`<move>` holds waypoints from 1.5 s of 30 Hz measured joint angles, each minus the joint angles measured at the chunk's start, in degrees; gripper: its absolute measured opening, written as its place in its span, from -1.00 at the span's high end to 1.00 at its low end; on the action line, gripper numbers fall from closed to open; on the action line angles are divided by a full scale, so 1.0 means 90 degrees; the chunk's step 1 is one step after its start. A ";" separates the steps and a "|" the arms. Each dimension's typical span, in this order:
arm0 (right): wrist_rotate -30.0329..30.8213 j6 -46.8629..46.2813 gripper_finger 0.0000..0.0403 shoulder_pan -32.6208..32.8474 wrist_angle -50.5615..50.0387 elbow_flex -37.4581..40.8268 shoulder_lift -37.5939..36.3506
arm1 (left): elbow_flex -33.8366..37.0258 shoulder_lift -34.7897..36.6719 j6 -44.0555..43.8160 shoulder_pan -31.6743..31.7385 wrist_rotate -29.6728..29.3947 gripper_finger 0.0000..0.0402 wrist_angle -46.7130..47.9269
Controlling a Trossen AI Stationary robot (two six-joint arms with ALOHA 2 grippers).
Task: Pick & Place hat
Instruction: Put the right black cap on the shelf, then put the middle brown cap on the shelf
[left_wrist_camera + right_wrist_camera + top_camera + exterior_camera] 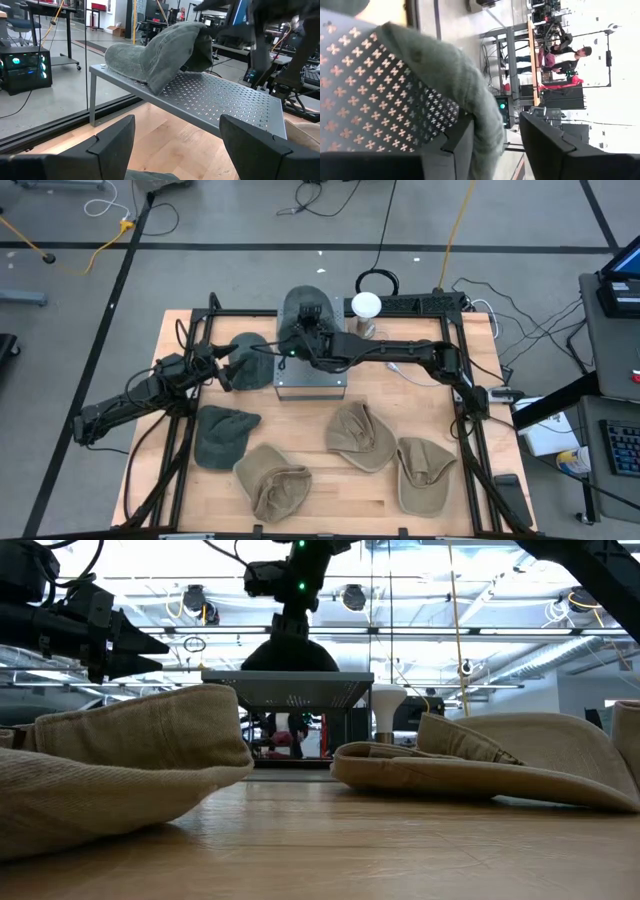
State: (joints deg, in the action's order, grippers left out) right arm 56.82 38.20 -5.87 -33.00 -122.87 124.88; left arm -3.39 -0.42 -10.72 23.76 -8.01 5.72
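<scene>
Overhead, right claw (297,332) straddles the grey hat (303,315) on the metal shelf (312,383), fingers parted; left claw (226,366) open beside; tan hats (360,437) crowd the desk (330,498).

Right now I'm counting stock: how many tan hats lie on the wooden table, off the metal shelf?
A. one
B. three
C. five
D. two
B: the high view shows three tan hats on the wood, plus two grey hats beside them.
</scene>
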 joint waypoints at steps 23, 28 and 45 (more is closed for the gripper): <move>-0.0481 -0.0518 -0.13 0.0214 -0.0510 0.0002 -0.0326 | 0.0001 -0.0001 0.0000 0.0001 -0.0002 -0.46 0.0000; -0.0458 -0.0516 -0.13 0.0316 -0.0560 -0.0002 -0.0586 | 0.0001 0.0001 0.0000 0.0000 0.0001 -0.46 0.0000; -0.0132 -0.2165 -0.13 0.1044 -0.1295 0.0001 -0.1445 | -0.0001 -0.0001 -0.0001 0.0001 0.0005 -0.47 0.0000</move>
State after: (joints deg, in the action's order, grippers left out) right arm 55.63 18.71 3.52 -44.66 -122.86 111.88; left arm -3.39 -0.43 -10.73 23.77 -7.97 5.72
